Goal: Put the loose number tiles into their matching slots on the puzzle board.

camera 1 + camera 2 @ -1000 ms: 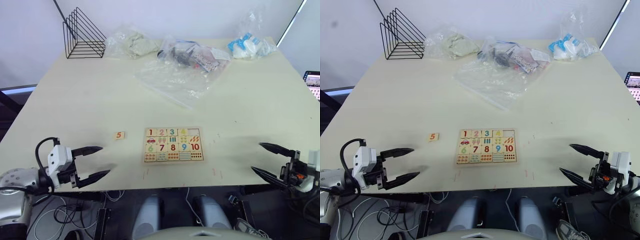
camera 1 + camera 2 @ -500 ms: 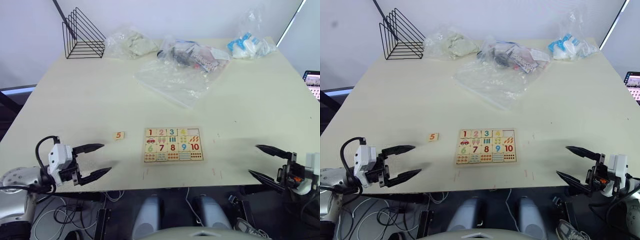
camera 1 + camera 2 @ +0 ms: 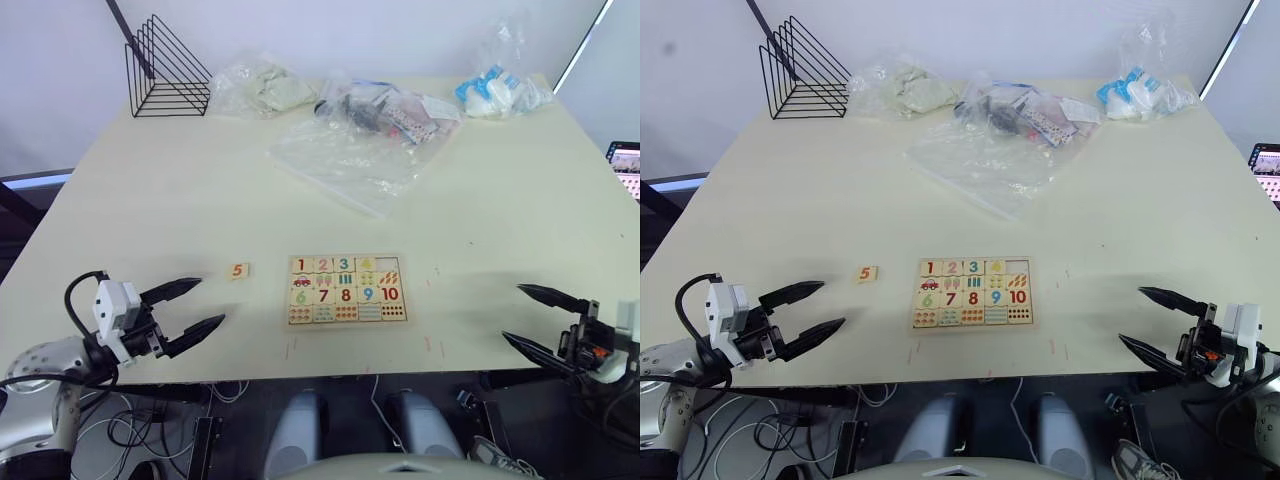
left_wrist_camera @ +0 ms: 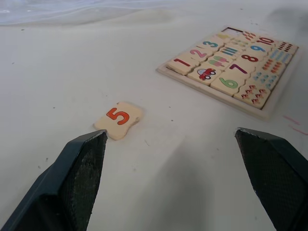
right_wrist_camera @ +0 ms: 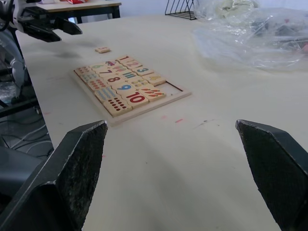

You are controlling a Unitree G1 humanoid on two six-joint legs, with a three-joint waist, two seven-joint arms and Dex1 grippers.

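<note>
1. The 5 tile (image 3: 238, 270) lies flat on the table (image 3: 150, 200), at about 1 o'clock from my left claw (image 3: 197, 308), just left of the board (image 3: 346, 289); the left arm is nearer.
2. Both claws gape wide and empty; the right claw (image 3: 534, 320) hangs well right of the board.
3. The table around the tile is bare; bags (image 3: 350, 150) sit far back.
</note>
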